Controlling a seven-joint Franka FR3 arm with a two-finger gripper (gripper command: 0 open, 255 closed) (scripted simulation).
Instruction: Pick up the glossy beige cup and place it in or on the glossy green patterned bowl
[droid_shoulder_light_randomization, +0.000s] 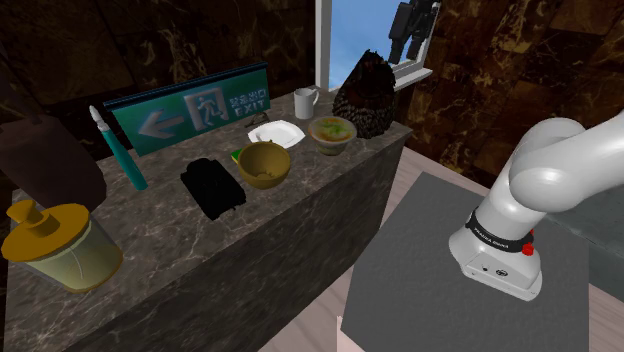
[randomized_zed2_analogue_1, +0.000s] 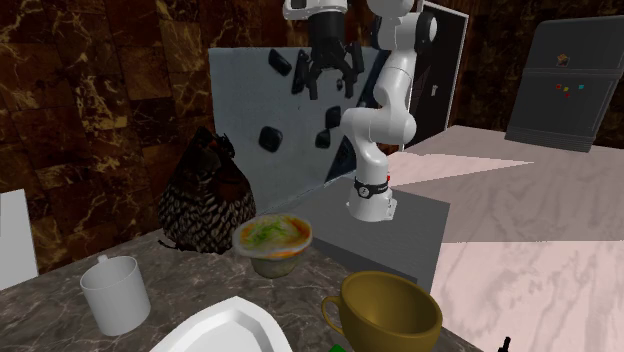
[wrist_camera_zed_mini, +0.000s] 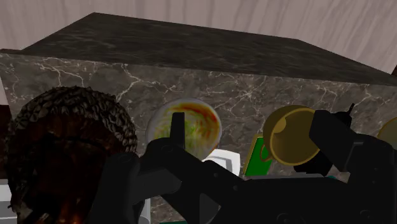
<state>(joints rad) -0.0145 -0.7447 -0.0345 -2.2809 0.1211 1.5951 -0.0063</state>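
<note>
Beige cup sits near counter edge, pincer spread open, empty, high above.

Upper centre of the shoulder view, a dark speckled hen near a white mug; green exit sign left of them, yellow-lidded jar lower left.

Cup clear above; white dish, black block near. Hen figure crowds bowl side.
</note>
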